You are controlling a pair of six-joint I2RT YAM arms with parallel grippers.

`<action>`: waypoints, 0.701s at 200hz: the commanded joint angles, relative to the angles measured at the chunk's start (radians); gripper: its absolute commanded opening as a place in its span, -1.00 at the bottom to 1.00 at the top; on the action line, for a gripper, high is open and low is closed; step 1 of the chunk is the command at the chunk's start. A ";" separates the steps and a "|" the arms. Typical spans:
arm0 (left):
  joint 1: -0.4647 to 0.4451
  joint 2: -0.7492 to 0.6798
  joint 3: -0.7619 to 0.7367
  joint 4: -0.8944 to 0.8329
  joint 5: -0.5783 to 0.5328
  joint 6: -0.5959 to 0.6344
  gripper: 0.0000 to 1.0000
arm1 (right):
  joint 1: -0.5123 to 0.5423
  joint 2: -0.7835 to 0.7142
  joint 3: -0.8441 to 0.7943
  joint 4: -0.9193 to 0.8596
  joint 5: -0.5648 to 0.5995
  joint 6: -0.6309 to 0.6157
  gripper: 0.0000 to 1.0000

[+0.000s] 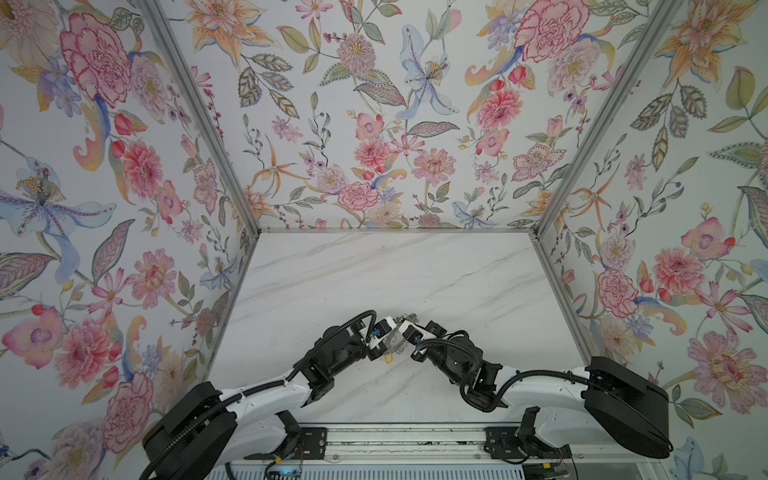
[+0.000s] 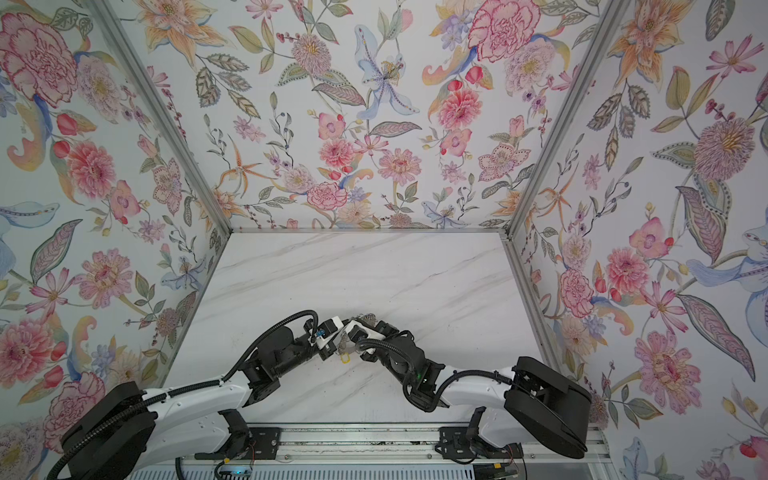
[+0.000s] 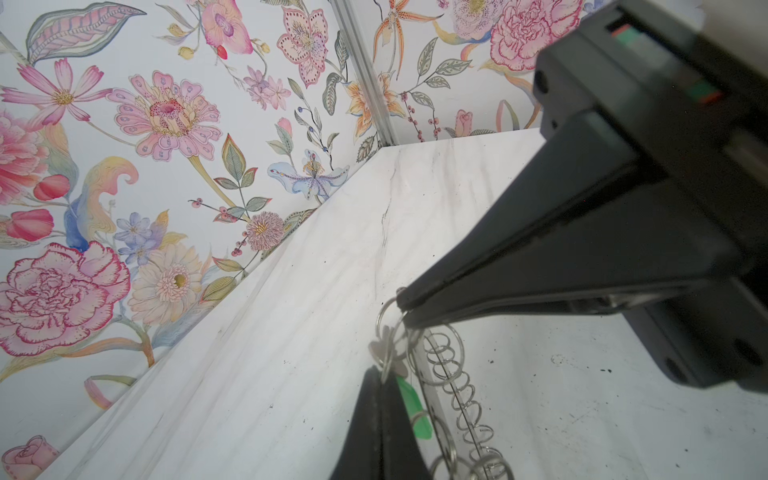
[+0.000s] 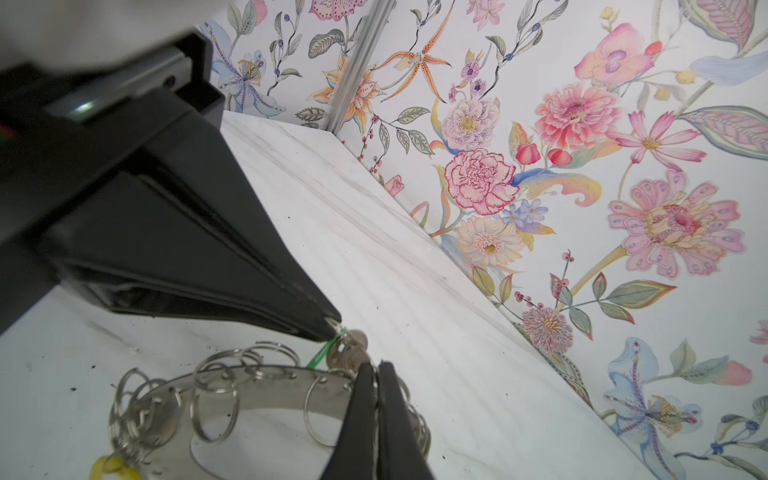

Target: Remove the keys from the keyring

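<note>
The keyring, a grey metal disc fringed with wire loops, is held on edge above the table between both grippers; the loops show in both top views. My left gripper is shut on a small wire loop by the silvery key heads, with the green tag hanging beside its fingers. My right gripper is shut on the disc's rim among the loops, a short way from the left gripper's tip. The yellow tag hangs from the ring's low side.
The white marble table is boxed in by floral walls on three sides, with metal corner posts. A metal rail carrying both arm bases runs along the front edge.
</note>
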 commanded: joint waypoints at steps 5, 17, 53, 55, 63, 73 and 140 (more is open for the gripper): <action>-0.008 -0.016 -0.014 0.066 -0.031 0.002 -1.00 | -0.015 0.022 -0.020 0.096 0.169 -0.082 -1.00; -0.014 -0.012 -0.014 0.066 -0.036 0.008 -1.00 | -0.015 0.029 -0.023 0.112 0.172 -0.079 -1.00; -0.020 -0.005 -0.014 0.072 -0.037 0.012 -1.00 | -0.023 0.026 -0.019 0.117 0.170 -0.046 -1.00; -0.020 -0.004 -0.014 0.072 -0.038 0.013 -1.00 | -0.026 0.025 -0.018 0.117 0.169 -0.042 -1.00; -0.023 0.000 -0.014 0.075 -0.039 0.012 -1.00 | -0.037 0.022 -0.018 0.113 0.164 -0.026 -1.00; -0.023 0.008 -0.013 0.080 -0.039 0.013 -1.00 | -0.049 0.010 -0.015 0.103 0.152 -0.004 -1.00; -0.076 0.031 0.004 0.065 -0.074 0.050 -1.00 | -0.219 -0.110 -0.019 0.000 -0.042 0.242 -1.00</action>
